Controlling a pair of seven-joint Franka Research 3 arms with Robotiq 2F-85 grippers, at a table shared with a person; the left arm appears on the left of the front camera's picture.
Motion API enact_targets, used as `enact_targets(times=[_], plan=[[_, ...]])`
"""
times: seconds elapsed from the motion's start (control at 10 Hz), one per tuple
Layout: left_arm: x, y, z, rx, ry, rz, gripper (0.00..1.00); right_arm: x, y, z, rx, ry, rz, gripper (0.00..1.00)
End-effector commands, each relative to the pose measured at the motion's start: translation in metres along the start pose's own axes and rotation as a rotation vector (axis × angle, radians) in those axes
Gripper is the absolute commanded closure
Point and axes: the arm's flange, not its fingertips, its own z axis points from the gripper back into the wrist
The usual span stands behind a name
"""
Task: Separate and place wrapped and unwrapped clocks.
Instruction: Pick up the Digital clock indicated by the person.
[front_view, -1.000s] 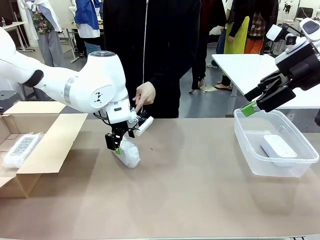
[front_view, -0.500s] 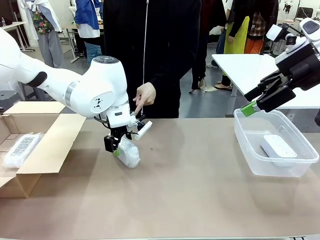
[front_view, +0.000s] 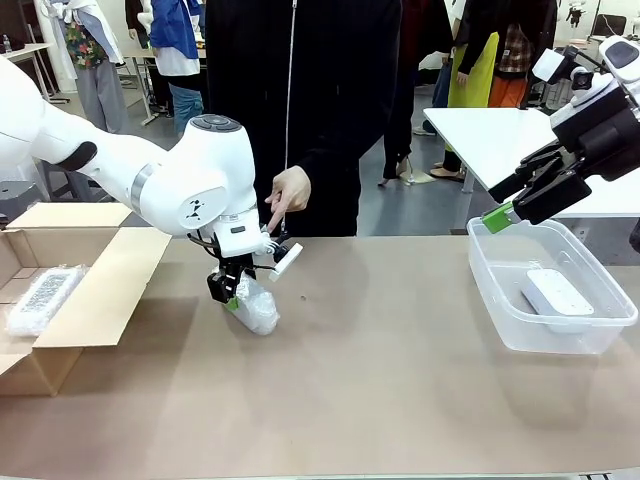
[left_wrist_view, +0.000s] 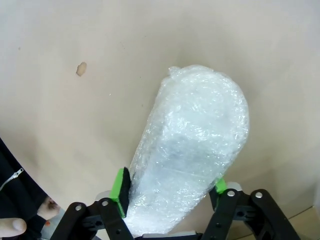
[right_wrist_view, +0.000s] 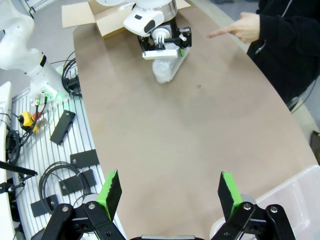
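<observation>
Front view puts the left gripper (front_view: 232, 296) at about 10 o'clock from the table's middle, its green pads pressed on either side of a wrapped clock (front_view: 254, 305), which rests on the table (front_view: 400, 380), probably for carrying to the cardboard box (front_view: 95, 300) at far 9 o'clock, where another wrapped clock (front_view: 40, 298) lies. The bare clock (front_view: 558, 295) sits in the plastic tub (front_view: 500, 300) at 3 o'clock. Above it the right gripper (front_view: 505, 205) hangs spread and empty. A person's hand (front_view: 288, 192) points from 11 o'clock.
</observation>
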Motion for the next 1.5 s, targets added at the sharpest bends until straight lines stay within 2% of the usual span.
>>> enact_targets(times=[0.0,0.1,0.2,0.3,0.4,0.5,0.8,1.0,1.2,1.4], plan=[[-0.001,0.003,-0.005,-0.023,0.025,0.030,0.26,0.001,-0.002,-0.002,0.023,-0.022,-0.002,0.00],[-0.002,0.003,-0.005,-0.026,0.016,0.037,0.61,0.001,-0.002,-0.002,0.023,-0.022,-0.002,0.00],[-0.002,0.003,-0.004,-0.024,0.012,0.039,0.46,0.001,-0.002,-0.002,0.023,-0.022,-0.002,0.00],[-0.003,0.002,-0.003,-0.033,-0.001,0.042,0.81,0.001,-0.002,-0.002,0.023,-0.022,-0.002,0.00],[-0.002,0.001,0.000,-0.055,-0.026,0.036,0.66,0.001,-0.002,-0.002,0.023,-0.022,-0.002,0.00],[-0.003,-0.001,0.013,-0.044,-0.016,0.061,0.89,0.001,-0.002,-0.002,0.023,-0.022,-0.002,0.00],[-0.008,-0.011,0.090,0.053,-0.029,0.144,0.89,0.001,-0.002,-0.002,0.023,-0.022,-0.002,0.00],[-0.005,-0.024,0.151,0.070,-0.035,0.253,0.89,0.001,-0.002,-0.002,0.023,-0.022,-0.002,0.00],[-0.003,-0.040,0.189,0.062,0.002,0.200,0.89,0.001,-0.002,-0.002,0.023,-0.022,-0.002,0.00],[-0.004,-0.043,0.200,0.027,-0.018,0.206,0.89,0.001,-0.002,-0.002,0.023,-0.022,-0.002,0.00]])
